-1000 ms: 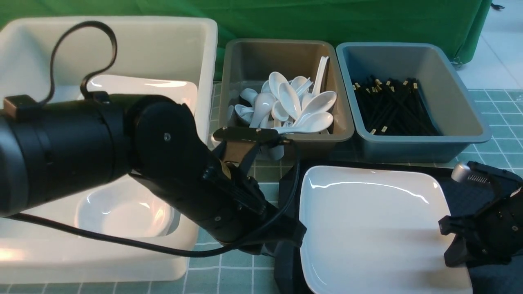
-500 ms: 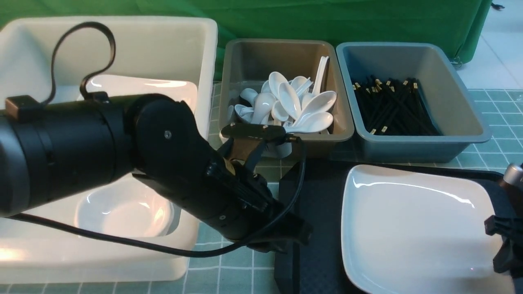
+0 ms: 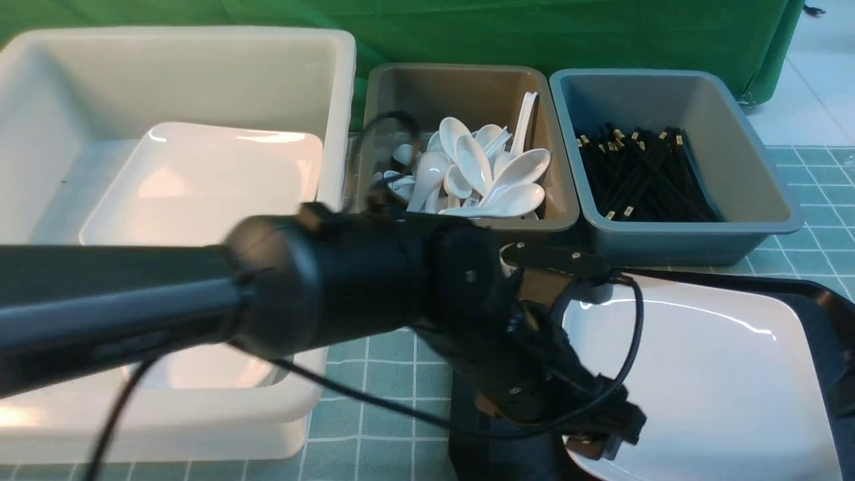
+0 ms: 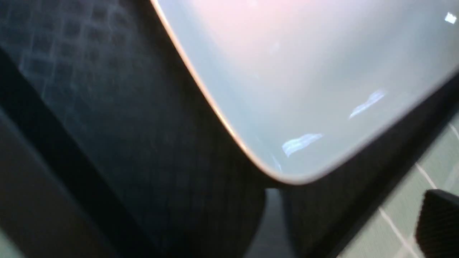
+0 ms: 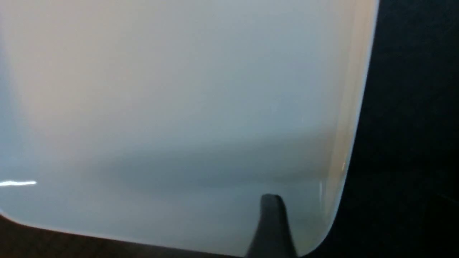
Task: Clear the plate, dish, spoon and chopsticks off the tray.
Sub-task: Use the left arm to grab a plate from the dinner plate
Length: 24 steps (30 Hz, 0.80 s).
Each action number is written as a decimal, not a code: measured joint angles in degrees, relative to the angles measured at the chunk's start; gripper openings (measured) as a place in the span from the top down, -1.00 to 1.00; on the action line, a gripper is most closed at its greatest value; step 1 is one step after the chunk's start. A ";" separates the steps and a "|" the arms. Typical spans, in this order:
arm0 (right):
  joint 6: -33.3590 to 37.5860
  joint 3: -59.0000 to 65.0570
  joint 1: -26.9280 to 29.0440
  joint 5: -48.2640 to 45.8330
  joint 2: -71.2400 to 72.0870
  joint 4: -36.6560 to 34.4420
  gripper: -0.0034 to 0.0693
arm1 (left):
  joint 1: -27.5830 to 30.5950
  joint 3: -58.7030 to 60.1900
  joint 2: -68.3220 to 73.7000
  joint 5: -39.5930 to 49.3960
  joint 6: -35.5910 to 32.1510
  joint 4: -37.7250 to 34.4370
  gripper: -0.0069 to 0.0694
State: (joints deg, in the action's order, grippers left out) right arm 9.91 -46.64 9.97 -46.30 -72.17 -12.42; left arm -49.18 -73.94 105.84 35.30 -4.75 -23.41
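Observation:
The white square plate (image 3: 708,381) lies flat on the black tray (image 3: 816,297). My left arm reaches across from the left, and its gripper (image 3: 601,437) stands open at the plate's near left corner. In the left wrist view that plate corner (image 4: 287,89) lies over the textured tray (image 4: 107,107), with one finger (image 4: 441,224) out past the tray's edge. My right gripper (image 3: 844,394) barely shows at the right edge. One of its fingers (image 5: 272,225) hangs over the plate (image 5: 179,107) near the rim, jaws apart. No dish, spoon or chopsticks show on the tray.
At the left, a big white tub (image 3: 334,100) holds another square plate (image 3: 200,180) and a small dish (image 3: 200,367). Behind the tray, a brown tub (image 3: 467,80) holds several white spoons and a grey tub (image 3: 768,187) black chopsticks. A green tiled cloth covers the table.
The plate slid right on the tray. My right gripper let go and drew back almost out of the front view. My left arm swung right to the plate's corner and opened.

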 joint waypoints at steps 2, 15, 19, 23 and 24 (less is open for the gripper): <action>-0.38 -0.10 0.00 -0.47 4.92 -0.13 -0.46 | 0.00 -2.95 3.24 0.23 4.10 2.00 -0.68; -1.05 -0.17 0.00 -2.88 14.41 -0.54 -0.43 | 0.06 -8.81 13.36 -1.08 11.29 2.92 -0.44; -1.20 -0.17 0.00 -2.83 14.43 -0.61 -0.43 | 0.06 -9.00 13.95 -1.63 11.29 2.35 -0.06; -1.24 -0.17 0.00 -2.67 14.49 -0.63 -0.42 | 0.16 -9.06 14.12 -2.46 12.41 1.07 0.43; -1.24 -0.17 0.00 -2.61 14.48 -0.68 -0.42 | 0.16 -9.12 14.18 -3.21 12.41 0.56 0.55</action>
State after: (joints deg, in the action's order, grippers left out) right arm 8.66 -46.81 9.97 -48.91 -57.69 -13.10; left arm -49.02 -83.05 120.02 32.09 7.66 -22.84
